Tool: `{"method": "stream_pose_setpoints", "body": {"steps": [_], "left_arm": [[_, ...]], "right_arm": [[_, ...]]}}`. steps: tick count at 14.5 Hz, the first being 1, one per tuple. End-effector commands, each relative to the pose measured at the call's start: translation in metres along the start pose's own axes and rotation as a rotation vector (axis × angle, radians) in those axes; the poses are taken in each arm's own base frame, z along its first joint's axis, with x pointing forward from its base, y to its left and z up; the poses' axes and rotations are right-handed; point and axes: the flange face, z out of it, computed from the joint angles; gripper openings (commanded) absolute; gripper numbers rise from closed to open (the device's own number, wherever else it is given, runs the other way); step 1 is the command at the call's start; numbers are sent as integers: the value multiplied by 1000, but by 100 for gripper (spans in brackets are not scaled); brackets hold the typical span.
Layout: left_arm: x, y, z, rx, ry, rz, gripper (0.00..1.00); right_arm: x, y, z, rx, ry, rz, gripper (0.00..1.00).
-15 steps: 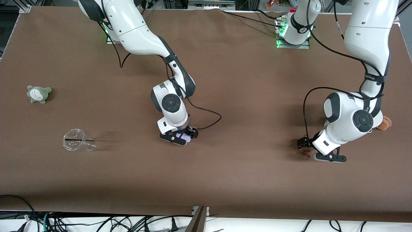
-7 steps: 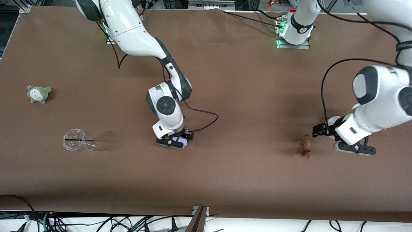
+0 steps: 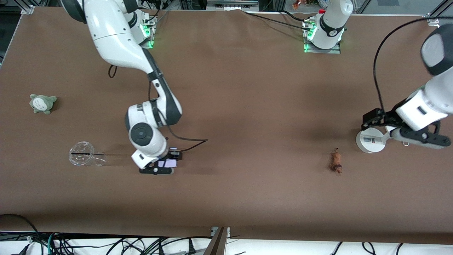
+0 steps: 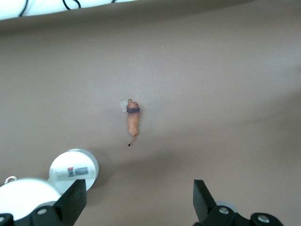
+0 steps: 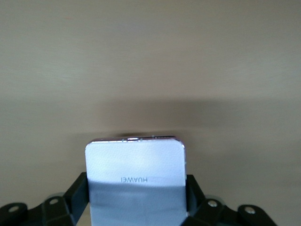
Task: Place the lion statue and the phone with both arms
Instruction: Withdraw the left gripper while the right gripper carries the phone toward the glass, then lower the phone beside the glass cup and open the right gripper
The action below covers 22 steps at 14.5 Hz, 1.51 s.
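Note:
The lion statue [image 3: 335, 162] lies alone on the brown table toward the left arm's end; it also shows in the left wrist view [image 4: 132, 120]. My left gripper [image 3: 421, 139] is open and empty, up over the table beside the white round stand [image 3: 370, 141], apart from the lion. Its fingers [image 4: 70, 205] stand wide apart. My right gripper [image 3: 157, 170] is shut on the phone [image 3: 168, 163], low over the table near a clear cup. In the right wrist view the phone's pale face [image 5: 136, 174] sits between the black fingers [image 5: 77, 193].
A clear plastic cup [image 3: 83, 158] lies on its side toward the right arm's end. A grey-green plush [image 3: 42, 103] sits farther from the camera than the cup. A metal ring [image 3: 406, 143] shows beside the stand. The table's front edge [image 3: 226, 232] runs along the bottom.
My left gripper rose away from the lion, which stays on the table, toward the left arm's end. My right gripper carried the phone toward the cup.

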Motion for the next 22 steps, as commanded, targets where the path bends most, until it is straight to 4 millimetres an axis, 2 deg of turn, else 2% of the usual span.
{"method": "stream_pose_setpoints", "body": {"steps": [1, 3, 5, 6, 9, 11, 14, 16, 20, 21, 22], "left_arm": [[-16, -1, -30, 1, 4, 23, 100], [-15, 2, -48, 1, 9, 21, 100], [-17, 3, -57, -2, -5, 8, 100], [-18, 4, -57, -4, -14, -1, 100], [-19, -6, -58, 25, -17, -12, 100], [-21, -13, -58, 63, -31, -19, 100], [-24, -15, -57, 98, -58, -98, 100], [-24, -18, -67, 98, -42, -144, 100], [-23, -13, -69, 103, -31, -288, 100], [-22, -10, -67, 104, -34, -285, 100], [-21, -7, -66, 99, -35, -282, 100]], "right_arm": [[4, 43, -14, 2, -59, -56, 58], [9, 82, -12, -10, -91, -112, 58], [12, 119, -1, -7, -104, -145, 58], [11, 126, 2, -6, -111, -136, 58], [12, 135, 5, -6, -115, -125, 58], [12, 155, 12, -5, -127, -97, 58], [9, 162, 16, -7, -136, -87, 58], [11, 176, 20, -8, -134, -70, 58], [9, 179, 34, -13, -105, -68, 58], [8, 181, 37, -13, -106, -66, 60], [8, 179, 38, -13, -105, -62, 74]]}}
